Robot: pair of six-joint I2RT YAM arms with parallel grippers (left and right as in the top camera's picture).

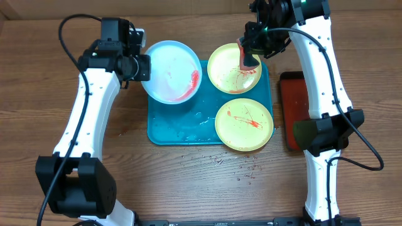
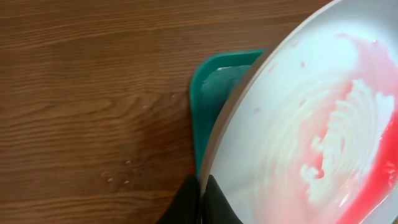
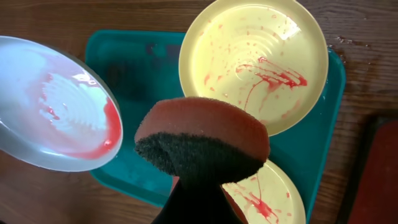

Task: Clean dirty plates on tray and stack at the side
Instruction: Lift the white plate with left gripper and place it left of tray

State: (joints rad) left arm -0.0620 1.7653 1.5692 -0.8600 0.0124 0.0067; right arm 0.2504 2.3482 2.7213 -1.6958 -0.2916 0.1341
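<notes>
My left gripper (image 1: 143,68) (image 2: 203,183) is shut on the rim of the light blue plate (image 1: 171,71) (image 2: 298,124) and holds it tilted over the far left corner of the turquoise tray (image 1: 169,129) (image 2: 208,81). Red sauce has pooled along one edge of this plate (image 3: 43,106). Two pale yellow plates, both smeared red, lie on the tray, one far (image 1: 234,68) (image 3: 255,62) and one near (image 1: 244,124) (image 3: 273,193). A red-brown sponge with a dark scouring side (image 1: 248,59) (image 3: 202,140) hangs over the far yellow plate, with my right gripper (image 1: 251,50) (image 3: 199,193) shut on it.
A narrow dark red tray (image 1: 294,107) (image 3: 373,174) lies right of the turquoise one, under the right arm. Small crumbs (image 1: 220,160) dot the wooden table in front of the tray. The tray's bare left part is wet (image 1: 188,122).
</notes>
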